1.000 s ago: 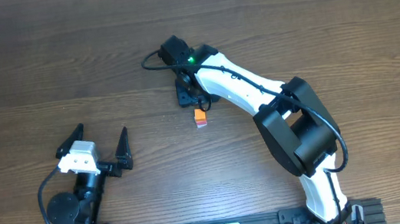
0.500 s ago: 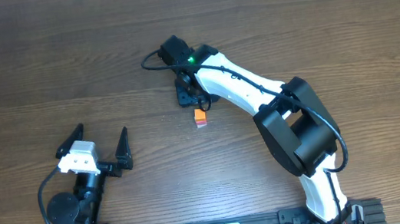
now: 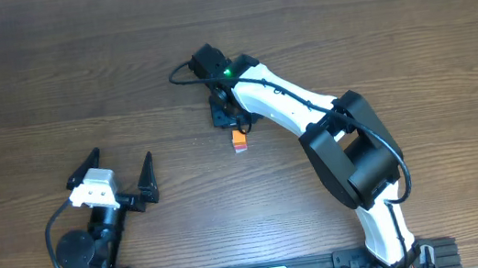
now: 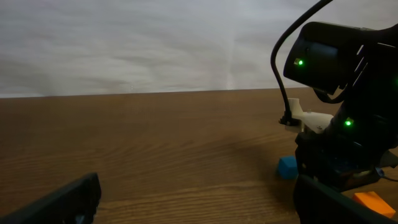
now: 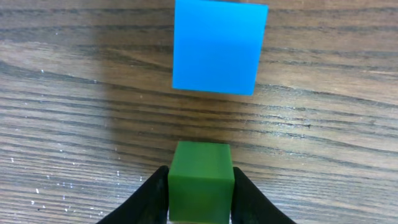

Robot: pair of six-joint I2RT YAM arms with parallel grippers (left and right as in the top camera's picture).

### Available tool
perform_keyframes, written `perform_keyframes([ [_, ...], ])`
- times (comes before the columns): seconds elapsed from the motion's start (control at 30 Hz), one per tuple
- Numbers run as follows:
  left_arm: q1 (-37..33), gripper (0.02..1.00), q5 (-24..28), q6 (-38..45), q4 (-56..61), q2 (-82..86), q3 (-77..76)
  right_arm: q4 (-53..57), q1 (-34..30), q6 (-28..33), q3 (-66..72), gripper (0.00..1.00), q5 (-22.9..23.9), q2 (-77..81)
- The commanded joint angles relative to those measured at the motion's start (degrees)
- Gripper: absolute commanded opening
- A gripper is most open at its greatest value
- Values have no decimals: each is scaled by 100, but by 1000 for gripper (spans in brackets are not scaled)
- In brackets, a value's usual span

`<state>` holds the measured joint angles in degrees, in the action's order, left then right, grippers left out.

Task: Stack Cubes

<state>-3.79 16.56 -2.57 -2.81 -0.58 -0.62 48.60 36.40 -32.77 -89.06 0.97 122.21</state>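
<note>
The right gripper is clamped on a small green plastic cube, one finger on each side face. A blue plastic cube sits on the brown wooden table just ahead of the green one, with bare wood showing between them. In the top view, a small orange plastic cube lies near the right gripper at its 6 o'clock. Well off at the orange cube's 8 o'clock, the left gripper has its fingers spread wide apart, holding nothing.
</note>
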Motion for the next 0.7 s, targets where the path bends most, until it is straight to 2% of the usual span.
perform_keyframes([
  [0.03, -35, 1000, 57, 66, -4, 35, 28, -17, -33, -13, -120, 268, -28, 85],
  [0.33, -35, 1000, 57, 66, -4, 35, 28, -15, -31, -9, -120, 174, -28, 85],
  [0.47, -35, 1000, 57, 66, -4, 35, 28, -15, -33, 11, -120, 71, -26, 85],
  [0.7, -35, 1000, 57, 66, -4, 35, 28, -37, -33, 26, -127, 23, -4, 85],
])
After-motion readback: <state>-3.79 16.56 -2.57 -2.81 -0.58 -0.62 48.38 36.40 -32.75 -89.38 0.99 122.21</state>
